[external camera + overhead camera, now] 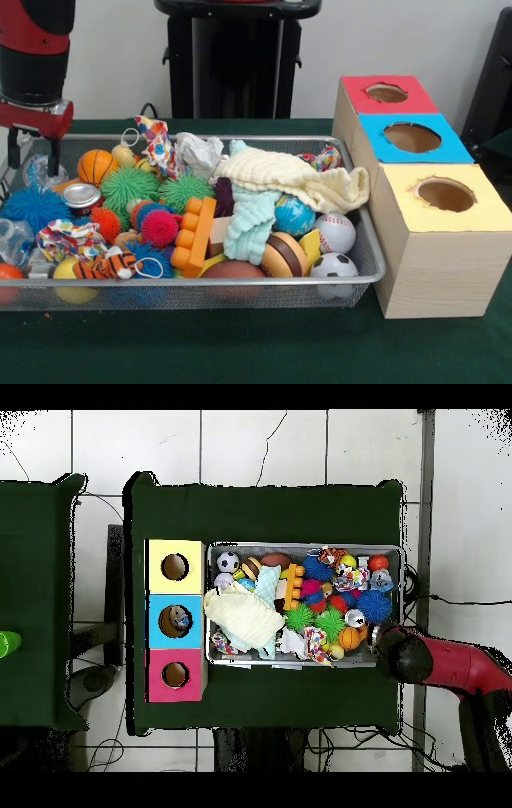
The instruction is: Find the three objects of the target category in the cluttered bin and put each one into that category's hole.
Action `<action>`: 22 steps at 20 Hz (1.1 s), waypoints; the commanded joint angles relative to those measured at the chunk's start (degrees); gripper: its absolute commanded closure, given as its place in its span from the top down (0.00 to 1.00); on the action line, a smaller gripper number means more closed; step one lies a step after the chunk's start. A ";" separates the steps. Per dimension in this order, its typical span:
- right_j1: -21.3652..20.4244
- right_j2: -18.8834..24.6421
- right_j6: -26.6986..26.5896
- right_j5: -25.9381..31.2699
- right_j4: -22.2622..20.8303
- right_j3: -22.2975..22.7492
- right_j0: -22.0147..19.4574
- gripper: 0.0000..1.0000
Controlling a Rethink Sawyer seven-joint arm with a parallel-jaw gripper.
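Observation:
The silver wire mesh bin point(362, 240) is full of toys; it also shows in the overhead view point(402, 599). A short silver can point(82, 194) lies near its left end, among spiky balls, and shows from above point(354, 618). A clear plastic wrapper point(38, 173) lies in the far left corner. A clear plastic bottle point(11, 240) lies at the left edge. My gripper point(34, 160) hangs open over the far left corner, just above the wrapper, holding nothing. From above only the arm's head point(402, 652) shows at the bin's corner.
Three wooden boxes with round holes stand right of the bin: red point(386, 93), blue point(412, 137), yellow point(445, 194). From above, something lies in the blue box's hole point(177, 620). A cream cloth point(296, 178), spiky balls, sport balls and an orange block toy point(194, 236) fill the bin.

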 commanded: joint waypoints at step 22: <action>16.10 -8.38 5.92 -6.19 -4.18 0.34 5.90 1.00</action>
